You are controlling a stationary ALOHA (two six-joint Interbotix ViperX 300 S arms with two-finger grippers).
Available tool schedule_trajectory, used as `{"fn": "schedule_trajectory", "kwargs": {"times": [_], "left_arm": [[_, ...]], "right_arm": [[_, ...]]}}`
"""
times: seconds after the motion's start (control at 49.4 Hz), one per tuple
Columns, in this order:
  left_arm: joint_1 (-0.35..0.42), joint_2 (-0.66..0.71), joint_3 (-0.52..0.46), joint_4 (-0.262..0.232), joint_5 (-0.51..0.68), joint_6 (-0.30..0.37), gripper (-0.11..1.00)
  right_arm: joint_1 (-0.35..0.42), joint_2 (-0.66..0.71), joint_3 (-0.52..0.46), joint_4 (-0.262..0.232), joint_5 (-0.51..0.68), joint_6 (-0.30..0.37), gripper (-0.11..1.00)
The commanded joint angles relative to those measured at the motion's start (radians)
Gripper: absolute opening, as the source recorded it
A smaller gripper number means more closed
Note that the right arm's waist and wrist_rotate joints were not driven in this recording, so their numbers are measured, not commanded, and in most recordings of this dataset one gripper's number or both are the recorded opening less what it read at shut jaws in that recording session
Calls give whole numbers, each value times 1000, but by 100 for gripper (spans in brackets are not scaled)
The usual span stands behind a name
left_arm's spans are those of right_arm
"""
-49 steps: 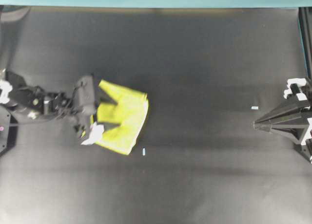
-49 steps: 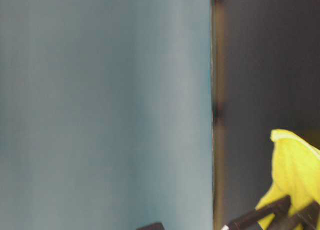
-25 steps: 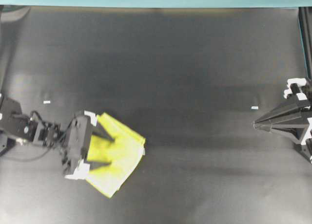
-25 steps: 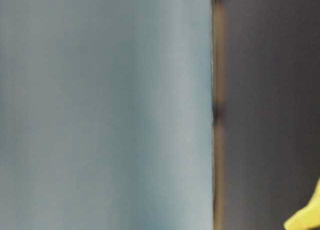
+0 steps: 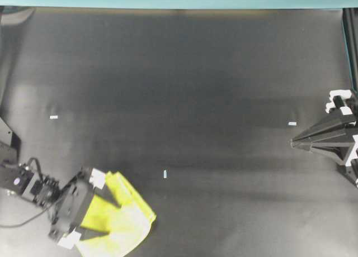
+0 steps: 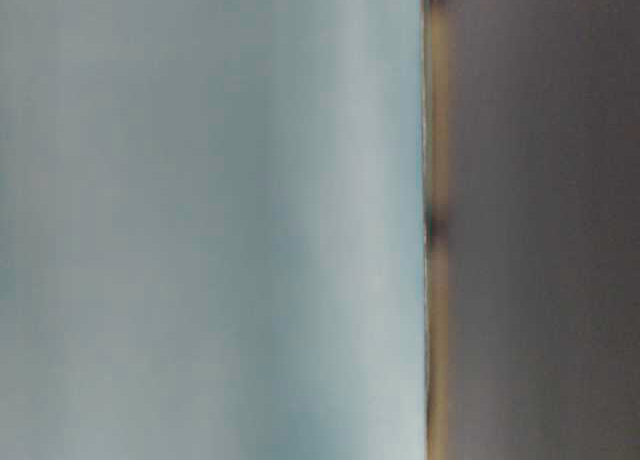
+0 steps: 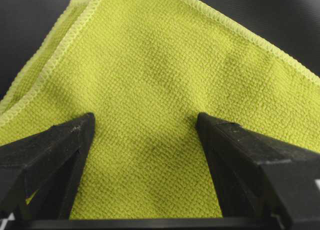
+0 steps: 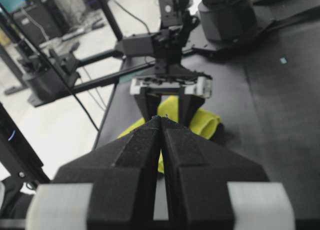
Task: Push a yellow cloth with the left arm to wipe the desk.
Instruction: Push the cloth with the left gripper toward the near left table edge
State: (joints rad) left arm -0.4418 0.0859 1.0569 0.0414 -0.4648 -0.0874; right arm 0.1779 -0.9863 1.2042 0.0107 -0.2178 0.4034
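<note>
Left tool fingers spread wide; right tool pinched closed.

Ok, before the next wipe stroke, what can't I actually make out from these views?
- Yellow cloth: the overhead view's bottom edge cuts off its near side.
- Table-level view: blurred; neither cloth nor arm shows.
- Left tool: open, fingers on the cloth; whether it presses down, can't tell.
- Right tool: its shut fingers block part of the cloth.

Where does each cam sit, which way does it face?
Overhead: straight down on desk; both arms.
Table-level: blurred teal and dark, no robot.
Left wrist: down open left end effector pressing yellow cloth.
Right wrist: over shut right end effector toward left arm.
Shared: the cloth.
</note>
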Motion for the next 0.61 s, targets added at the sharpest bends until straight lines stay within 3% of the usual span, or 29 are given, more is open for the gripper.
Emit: {"fn": "schedule_trajectory", "kwargs": {"times": [0.0,0.364,0.587], "left_arm": [[-6,-6,-14,3,-3,-2,82],[-5,-12,-18,3,-3,2,82],[26,-87,-15,3,-3,20,82]], "right_arm": [[0,5,-6,2,-6,0,0],[0,3,-6,2,-8,0,0],[0,3,-6,2,-6,0,0]]}}
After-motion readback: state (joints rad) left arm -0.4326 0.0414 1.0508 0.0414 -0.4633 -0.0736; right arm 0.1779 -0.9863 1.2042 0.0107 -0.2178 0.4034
